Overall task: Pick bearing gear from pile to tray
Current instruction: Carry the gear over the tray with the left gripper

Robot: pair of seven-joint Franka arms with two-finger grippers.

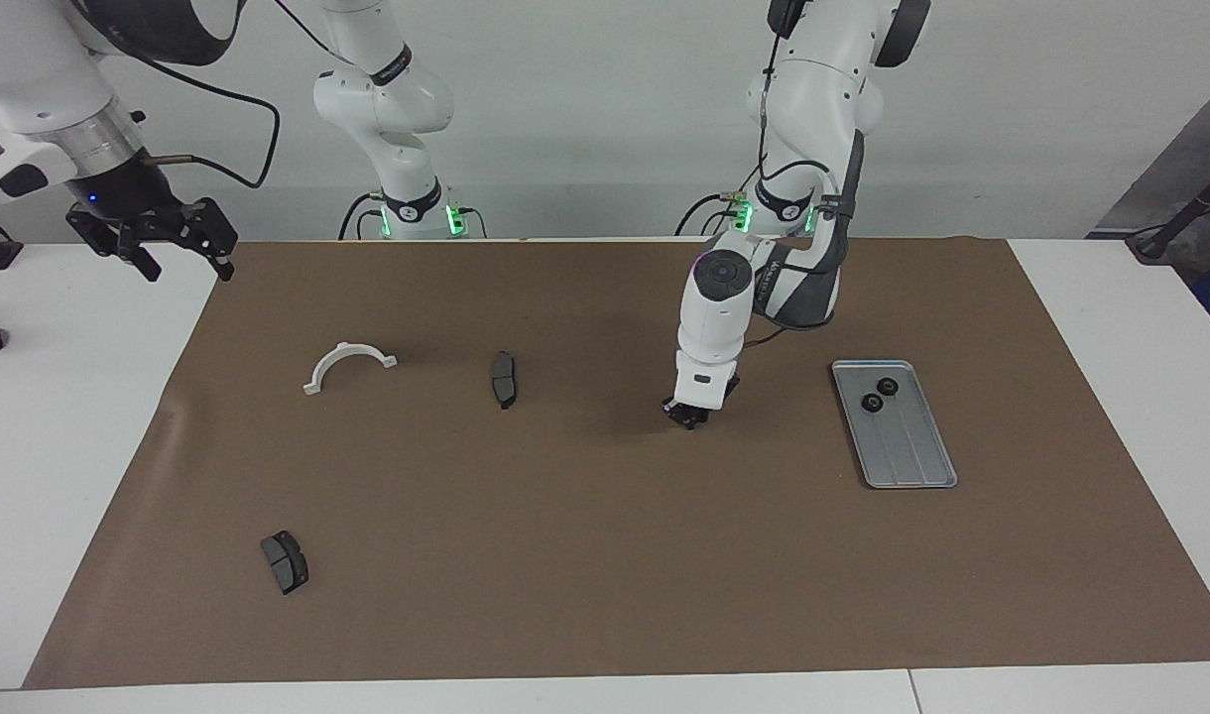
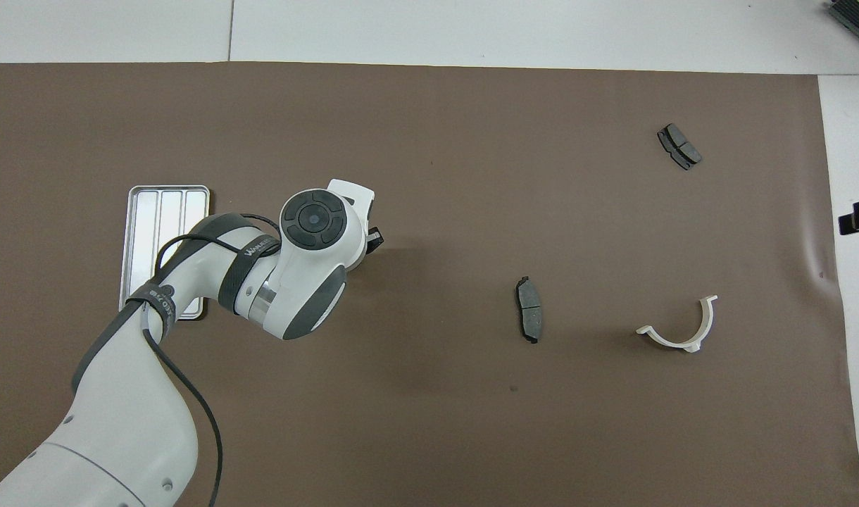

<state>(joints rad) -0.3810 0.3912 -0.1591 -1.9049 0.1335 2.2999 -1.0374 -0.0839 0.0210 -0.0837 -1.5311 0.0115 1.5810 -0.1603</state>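
**Left gripper closed low over the mat; two rings in the tray**

Going across the facing view from its left edge: the right gripper [image 1: 174, 238] is raised over the edge of the brown mat [image 1: 605, 555] at the right arm's end of the table, its fingers spread open and holding nothing. In the overhead view only a dark corner of it shows at the frame's edge.

Next on the mat lies a white half-ring bracket [image 1: 348, 365], with a dark brake pad [image 1: 285, 561] well apart from it and farther from the robots. A second brake pad [image 1: 503, 379] lies beside the bracket, toward the middle of the mat.

Past the middle, the left gripper [image 1: 689, 417] points straight down and sits very low over bare mat, between the second brake pad and the tray. Its fingertips are drawn together. Whether a small part is pinched between them cannot be told; the wrist hides the tips from above.

Toward the left arm's end lies the silver tray [image 1: 907, 458], flat on the mat. Two small black rings [image 1: 880, 395] rest in it, close together at the end nearer the robots.
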